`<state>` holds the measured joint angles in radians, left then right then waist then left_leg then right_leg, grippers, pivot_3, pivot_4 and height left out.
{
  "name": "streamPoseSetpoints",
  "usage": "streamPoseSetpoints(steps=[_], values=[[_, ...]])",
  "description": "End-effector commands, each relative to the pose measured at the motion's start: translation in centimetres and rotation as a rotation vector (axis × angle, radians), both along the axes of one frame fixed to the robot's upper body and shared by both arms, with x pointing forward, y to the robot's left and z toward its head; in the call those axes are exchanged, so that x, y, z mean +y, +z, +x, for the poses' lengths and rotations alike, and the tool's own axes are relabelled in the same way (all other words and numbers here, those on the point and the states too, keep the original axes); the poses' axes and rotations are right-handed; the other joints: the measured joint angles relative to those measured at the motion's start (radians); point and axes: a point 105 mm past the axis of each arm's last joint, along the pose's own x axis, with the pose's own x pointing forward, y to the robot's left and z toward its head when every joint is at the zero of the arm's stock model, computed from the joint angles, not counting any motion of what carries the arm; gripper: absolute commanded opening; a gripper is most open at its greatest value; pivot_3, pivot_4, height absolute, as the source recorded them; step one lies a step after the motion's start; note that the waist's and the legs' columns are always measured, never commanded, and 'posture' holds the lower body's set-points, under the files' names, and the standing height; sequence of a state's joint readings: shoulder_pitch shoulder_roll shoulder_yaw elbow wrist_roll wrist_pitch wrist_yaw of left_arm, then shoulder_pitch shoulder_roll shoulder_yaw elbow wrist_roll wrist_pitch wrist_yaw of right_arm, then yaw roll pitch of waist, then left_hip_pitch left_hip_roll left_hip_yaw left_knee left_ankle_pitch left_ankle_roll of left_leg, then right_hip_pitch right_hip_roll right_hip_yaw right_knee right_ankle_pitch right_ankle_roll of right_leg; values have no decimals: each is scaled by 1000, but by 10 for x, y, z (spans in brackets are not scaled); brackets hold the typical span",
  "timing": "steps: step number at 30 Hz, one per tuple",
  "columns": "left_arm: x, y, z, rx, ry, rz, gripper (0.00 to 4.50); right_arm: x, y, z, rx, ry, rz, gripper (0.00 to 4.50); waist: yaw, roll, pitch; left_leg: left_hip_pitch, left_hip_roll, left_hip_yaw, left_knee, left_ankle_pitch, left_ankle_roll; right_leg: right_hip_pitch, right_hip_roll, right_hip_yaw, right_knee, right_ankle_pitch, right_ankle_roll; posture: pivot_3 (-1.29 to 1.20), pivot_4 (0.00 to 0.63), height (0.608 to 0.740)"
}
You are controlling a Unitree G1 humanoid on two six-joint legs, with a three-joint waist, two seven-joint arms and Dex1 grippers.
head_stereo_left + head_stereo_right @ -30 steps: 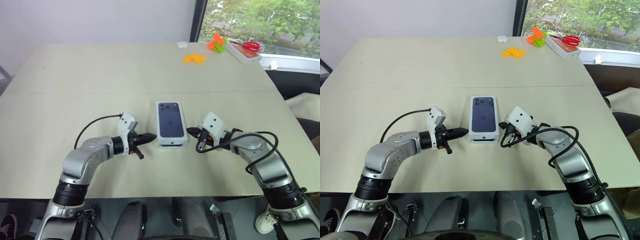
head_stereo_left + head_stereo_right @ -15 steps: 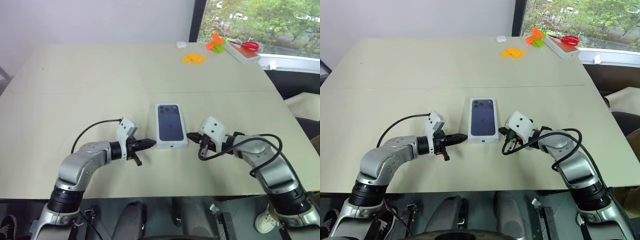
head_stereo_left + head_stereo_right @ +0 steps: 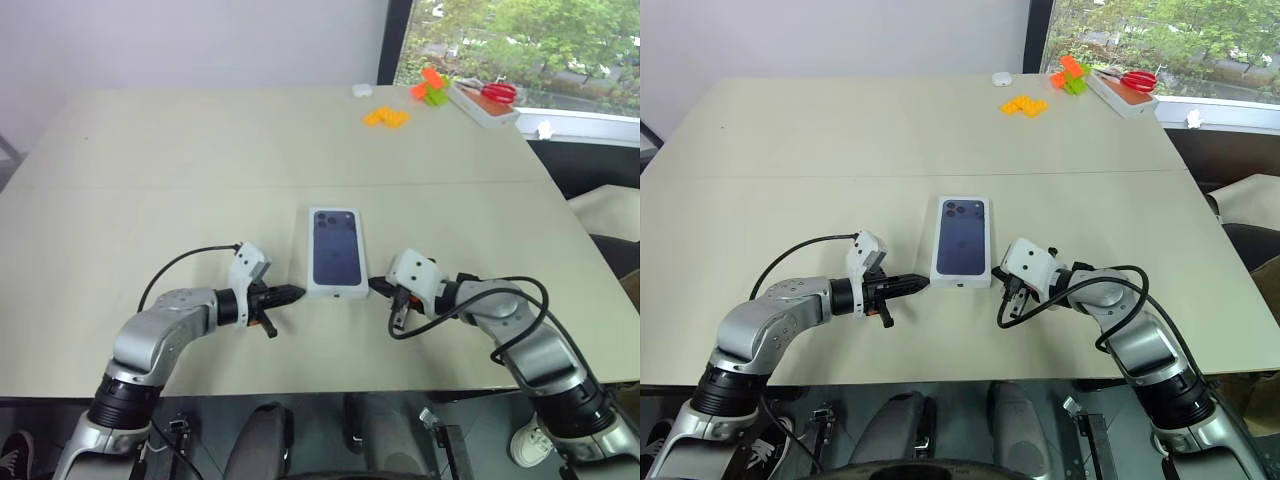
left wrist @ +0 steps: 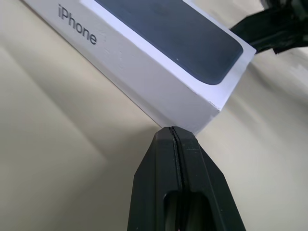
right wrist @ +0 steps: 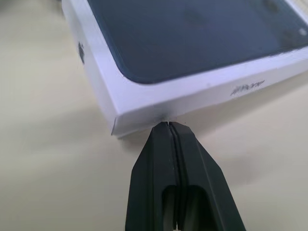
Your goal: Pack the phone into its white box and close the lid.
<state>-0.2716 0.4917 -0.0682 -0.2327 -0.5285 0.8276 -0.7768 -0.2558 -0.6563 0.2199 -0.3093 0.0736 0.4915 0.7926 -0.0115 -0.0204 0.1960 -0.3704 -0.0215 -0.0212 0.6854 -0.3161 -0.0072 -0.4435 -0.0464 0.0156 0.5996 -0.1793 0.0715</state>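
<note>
Phone's hidden under the lid [image 3: 336,250]. Left gripper [image 3: 293,294] at its 7 o'clock corner, right gripper [image 3: 377,286] at 5 o'clock, both pinched shut on nothing, both lower than a second ago.

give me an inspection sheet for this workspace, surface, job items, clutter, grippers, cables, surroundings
Surface: beige table, a seam running across its middle.
Job's things: lid with the phone picture sits closed on the white box, near the table's front middle; phone itself nothing seen.
Clutter: at the far right, yellow pieces, orange and green blocks, red scissors on a flat white box, a small white item.
Grippers: left gripper shut, tip at the box's near left corner; right gripper shut, tip at the near right corner; neither holds anything.
Cables: black cable looping over the left forearm, another over the right.
Surroundings: white wall behind, window with trees at the right.
</note>
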Motion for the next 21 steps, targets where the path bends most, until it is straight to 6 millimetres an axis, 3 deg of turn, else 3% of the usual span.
streamPoseSetpoints(steps=[1,6,8,11,15,18,21], values=[[4,33,11,-82,16,-67,0,-12,28,12,-95,-14,-10,20,0,0,0,0,0,0,0,0,0,0,0,0,0,0,0,0,150,740],[2,56,16,-120,-4,-105,0,-18,43,21,-129,-19,-12,20,0,0,0,0,0,0,1,0,0,1,0,0,0,0,0,0,150,740],[-4,64,20,-136,-1,-136,0,-11,53,24,-132,-28,61,20,0,0,0,0,0,0,0,0,0,1,0,0,0,0,0,0,150,740],[-17,61,21,-138,-8,-137,0,4,63,21,-124,-5,156,20,0,0,0,0,0,-1,0,0,0,1,0,0,0,0,0,0,150,740],[-27,32,17,-118,-15,-58,0,19,33,3,-52,59,115,20,1,-1,-1,0,-1,-1,0,0,0,1,-1,0,0,0,0,0,150,740],[-24,17,15,-89,14,-45,0,12,3,-1,18,11,113,20,1,-1,-1,0,-1,-2,0,0,0,1,-1,0,0,0,0,0,150,740],[-22,4,10,-67,6,-10,0,10,-10,-6,40,13,93,20,1,-1,-2,2,-1,-1,0,0,0,3,-1,0,-1,0,0,0,150,740]])
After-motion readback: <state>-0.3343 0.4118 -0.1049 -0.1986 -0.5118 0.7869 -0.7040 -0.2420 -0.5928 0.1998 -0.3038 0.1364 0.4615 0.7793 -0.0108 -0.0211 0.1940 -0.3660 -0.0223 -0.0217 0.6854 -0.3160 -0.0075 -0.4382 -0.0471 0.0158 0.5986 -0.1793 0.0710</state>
